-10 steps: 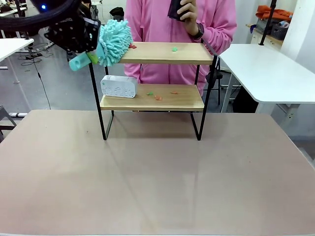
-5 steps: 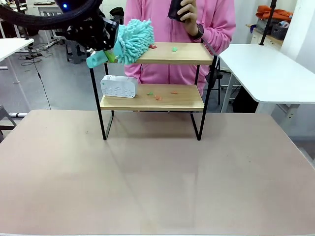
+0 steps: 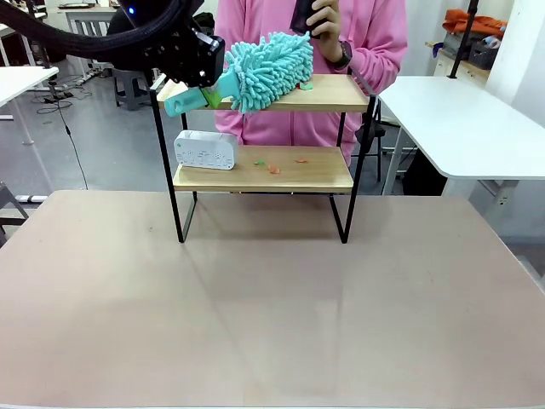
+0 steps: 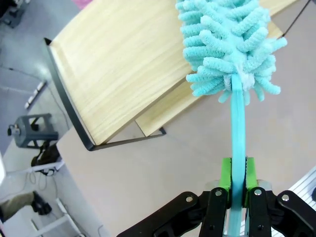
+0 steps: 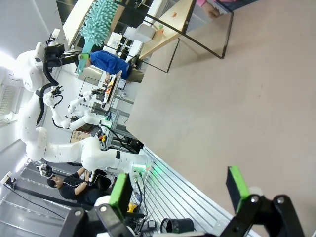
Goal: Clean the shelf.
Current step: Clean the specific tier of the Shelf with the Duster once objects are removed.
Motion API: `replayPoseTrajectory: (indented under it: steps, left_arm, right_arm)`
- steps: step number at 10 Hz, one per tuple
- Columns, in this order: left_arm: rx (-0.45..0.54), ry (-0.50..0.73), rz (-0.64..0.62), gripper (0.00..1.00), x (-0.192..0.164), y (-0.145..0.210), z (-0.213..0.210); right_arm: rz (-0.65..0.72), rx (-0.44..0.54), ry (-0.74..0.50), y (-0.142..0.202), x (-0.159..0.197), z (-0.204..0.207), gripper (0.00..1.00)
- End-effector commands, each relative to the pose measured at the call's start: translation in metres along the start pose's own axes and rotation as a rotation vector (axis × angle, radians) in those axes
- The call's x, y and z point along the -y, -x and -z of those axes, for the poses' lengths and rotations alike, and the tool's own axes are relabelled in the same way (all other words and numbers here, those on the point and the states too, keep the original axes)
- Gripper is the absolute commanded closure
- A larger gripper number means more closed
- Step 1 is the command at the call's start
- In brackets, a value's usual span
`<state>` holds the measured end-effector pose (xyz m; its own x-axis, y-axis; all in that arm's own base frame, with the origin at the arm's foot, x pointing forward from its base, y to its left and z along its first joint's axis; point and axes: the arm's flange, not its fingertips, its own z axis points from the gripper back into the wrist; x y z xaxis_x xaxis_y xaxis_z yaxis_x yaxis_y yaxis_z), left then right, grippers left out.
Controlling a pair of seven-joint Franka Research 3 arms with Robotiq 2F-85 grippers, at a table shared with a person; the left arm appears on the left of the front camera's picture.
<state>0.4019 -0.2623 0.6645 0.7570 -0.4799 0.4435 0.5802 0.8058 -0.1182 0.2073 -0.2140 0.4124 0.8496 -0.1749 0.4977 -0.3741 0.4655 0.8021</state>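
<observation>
Presently noted: left gripper (image 4: 237, 182) clamped on teal duster (image 3: 268, 66) handle, head on shelf (image 3: 336, 94) top board; right gripper (image 5: 178, 187) wide apart, holding nothing, above worktop (image 5: 222, 98).

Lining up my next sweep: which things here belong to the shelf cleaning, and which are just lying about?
Job: shelf, teal duster clamped in the left pincer, coloured scraps on the lower board.
Lying about: white box on the lower board, white side table.

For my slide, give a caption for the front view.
Left end effector holds a teal duster on the top board of the shelf; a person stands behind.
</observation>
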Motion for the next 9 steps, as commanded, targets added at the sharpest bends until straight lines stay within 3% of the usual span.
replayPoseTrajectory:
  steps: [1,5,6,8,9]
  left_arm:
    - [-0.028,0.036,0.081,0.88,-0.01,0.003,-0.007]
    - [-0.052,0.176,0.289,0.88,-0.019,0.018,-0.029]
    - [-0.086,0.241,0.376,0.88,-0.021,0.024,-0.032]
    - [-0.18,0.251,0.537,0.88,-0.028,0.039,-0.035]
    - [-0.199,0.293,0.568,0.88,-0.034,0.044,-0.04]
  right_arm:
    - [-0.027,0.018,-0.013,-0.003,-0.001,0.0,0.0]
    - [-0.027,0.018,-0.013,-0.003,-0.001,0.0,0.0]
    - [-0.027,0.018,-0.013,-0.003,-0.001,0.0,0.0]
    - [-0.027,0.018,-0.013,-0.003,-0.001,0.0,0.0]
    - [-0.027,0.018,-0.013,-0.003,-0.001,0.0,0.0]
